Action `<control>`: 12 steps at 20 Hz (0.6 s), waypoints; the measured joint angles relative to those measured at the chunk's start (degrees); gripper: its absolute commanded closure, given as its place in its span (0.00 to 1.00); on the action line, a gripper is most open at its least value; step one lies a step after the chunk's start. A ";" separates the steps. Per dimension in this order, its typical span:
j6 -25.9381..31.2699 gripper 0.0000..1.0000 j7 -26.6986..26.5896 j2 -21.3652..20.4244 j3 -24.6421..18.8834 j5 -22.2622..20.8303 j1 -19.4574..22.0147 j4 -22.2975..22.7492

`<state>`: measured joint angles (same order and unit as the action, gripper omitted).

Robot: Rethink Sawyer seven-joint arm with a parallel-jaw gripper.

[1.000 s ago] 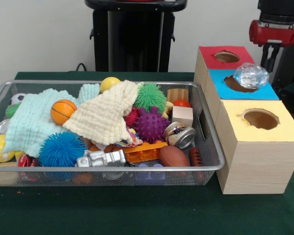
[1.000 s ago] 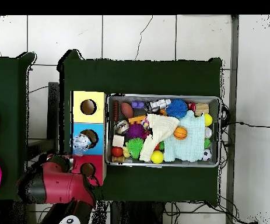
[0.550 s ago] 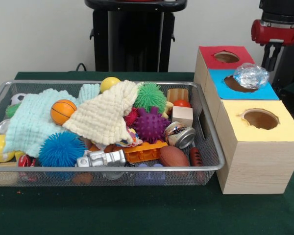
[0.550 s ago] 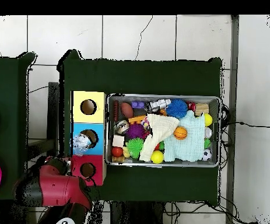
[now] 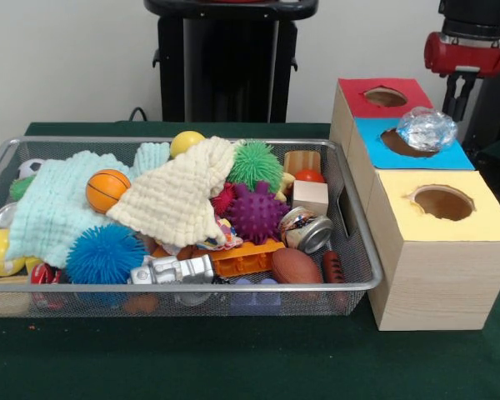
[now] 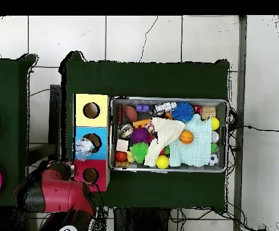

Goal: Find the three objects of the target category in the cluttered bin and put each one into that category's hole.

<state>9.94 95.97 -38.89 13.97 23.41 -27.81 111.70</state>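
Crinkly clear ball (image 5: 427, 127): resting on blue hole (image 5: 404, 144), not dropped through. Bin (image 5: 360, 284): still cluttered. Gripper (image 5: 460, 93): behind boxes, fingers' state indeterminable.

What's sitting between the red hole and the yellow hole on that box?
The blue section, with a clear crinkly object resting at its hole's edge, seen in the front view.

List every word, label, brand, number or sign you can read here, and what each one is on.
None can be read.
The small jar in the wire bin carries a band that may be a label, too blurred to read.
The red, blue and yellow boxes show only coloured tops, no lettering.
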 measured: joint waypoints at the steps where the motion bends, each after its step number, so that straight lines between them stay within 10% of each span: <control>1: 0.32 1.00 0.00 0.00 0.26 0.00 -0.18 -0.18; 12: 3.29 1.00 0.00 -0.01 4.72 0.00 -1.30 -3.71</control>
<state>13.23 95.97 -38.90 18.70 23.41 -29.11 107.98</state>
